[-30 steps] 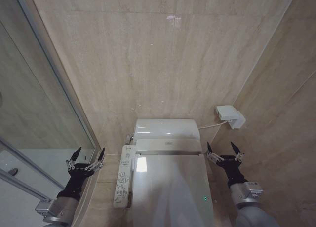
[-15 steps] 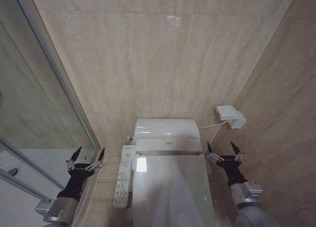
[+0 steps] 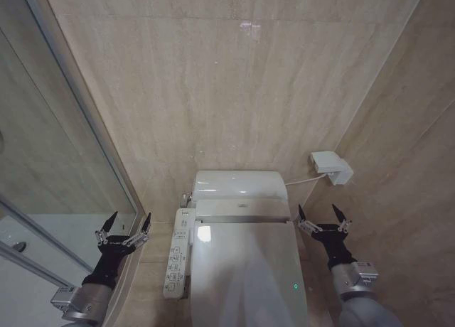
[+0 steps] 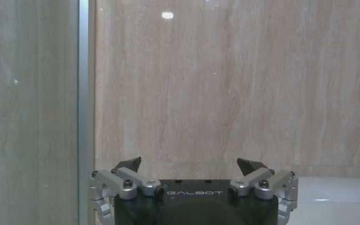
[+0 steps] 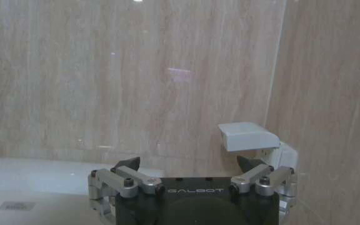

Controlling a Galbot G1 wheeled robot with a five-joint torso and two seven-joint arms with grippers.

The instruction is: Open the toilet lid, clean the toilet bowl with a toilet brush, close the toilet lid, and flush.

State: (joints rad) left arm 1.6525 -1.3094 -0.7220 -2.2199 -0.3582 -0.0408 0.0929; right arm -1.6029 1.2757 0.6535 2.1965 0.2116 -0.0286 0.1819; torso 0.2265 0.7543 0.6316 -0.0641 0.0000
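Lid (image 3: 245,270) down, left claw (image 3: 124,226) and right claw (image 3: 323,218) both open and empty beside the bowl; glossy lid could slip when lifted.

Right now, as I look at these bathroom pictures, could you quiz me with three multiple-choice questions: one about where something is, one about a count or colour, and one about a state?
1. Where is the button panel on the toilet?
A. On the robot's left side of the toilet
B. On the robot's right side
C. On the wall above the tank

2. What colour is the small light on the toilet bowl?
A. Red
B. Green
C. Blue

3. How is the toilet lid?
A. Raised against the tank
B. Taken off
C. Down, closed

Answers:
1. A, the long panel runs along the side nearest the left gripper.
2. B, a green dot glows near the right gripper.
3. C, the glossy white cover lies flat over the bowl; both grippers hang open beside it, touching nothing.
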